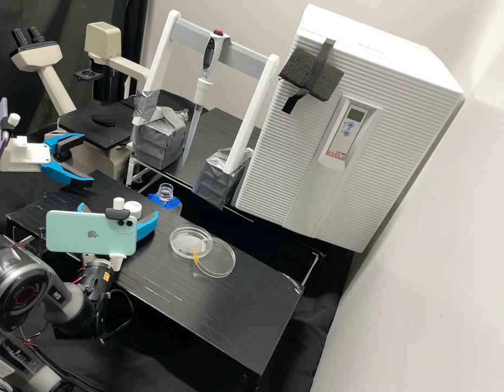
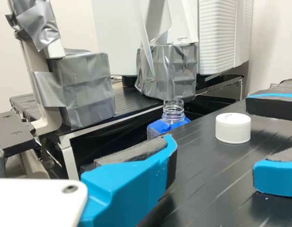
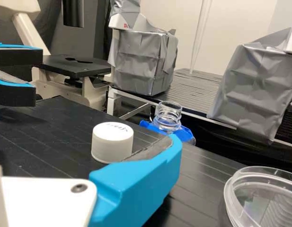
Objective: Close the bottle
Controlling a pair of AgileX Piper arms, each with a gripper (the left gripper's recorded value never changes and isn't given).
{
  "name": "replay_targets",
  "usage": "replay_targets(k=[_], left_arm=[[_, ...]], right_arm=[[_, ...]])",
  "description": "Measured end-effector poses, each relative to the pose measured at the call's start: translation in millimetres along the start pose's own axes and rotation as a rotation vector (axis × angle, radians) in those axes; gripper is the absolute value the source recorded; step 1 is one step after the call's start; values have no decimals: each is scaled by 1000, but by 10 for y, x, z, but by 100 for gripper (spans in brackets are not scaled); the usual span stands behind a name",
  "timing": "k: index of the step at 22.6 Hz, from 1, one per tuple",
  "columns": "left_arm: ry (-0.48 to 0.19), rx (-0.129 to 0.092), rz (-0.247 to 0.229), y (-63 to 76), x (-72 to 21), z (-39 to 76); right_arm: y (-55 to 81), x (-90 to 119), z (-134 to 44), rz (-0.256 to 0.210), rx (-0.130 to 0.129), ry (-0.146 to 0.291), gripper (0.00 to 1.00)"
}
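Bottle (image 1: pixel 165 195), centre-left: uncapped; cap (image 1: pixel 134 207) loose on bench (image 1: pixel 235 305) beside it; left gripper (image 1: pixel 87 159) and right gripper (image 2: pixel 253 137) both spread, empty; whole closing remains.

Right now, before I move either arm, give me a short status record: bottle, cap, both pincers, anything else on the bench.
bottle: open, blue wrap around its shoulder, standing just past the far edge of the bench
cap: white, on the bench, apart from the bottle
left pincer: open, empty, near the bench's far left corner
right pincer: open, close by the cap, not gripping it
dishes: two, clear, overlapping, on the bench
task: not done, cap off
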State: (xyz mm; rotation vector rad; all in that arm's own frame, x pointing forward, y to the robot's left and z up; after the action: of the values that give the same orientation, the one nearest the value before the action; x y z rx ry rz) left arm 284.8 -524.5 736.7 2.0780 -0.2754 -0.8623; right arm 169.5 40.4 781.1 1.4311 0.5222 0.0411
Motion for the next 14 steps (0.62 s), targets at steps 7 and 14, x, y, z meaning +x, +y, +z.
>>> replay_targets(k=[7, 14], left_arm=[[0, 0, 0, 0, 0, 0], [0, 0, 0, 0, 0, 0]], right_arm=[[-15, 7, 4, -10, 5, 0, 0], [-21, 11, 0, -13, 6, 4, 0]])
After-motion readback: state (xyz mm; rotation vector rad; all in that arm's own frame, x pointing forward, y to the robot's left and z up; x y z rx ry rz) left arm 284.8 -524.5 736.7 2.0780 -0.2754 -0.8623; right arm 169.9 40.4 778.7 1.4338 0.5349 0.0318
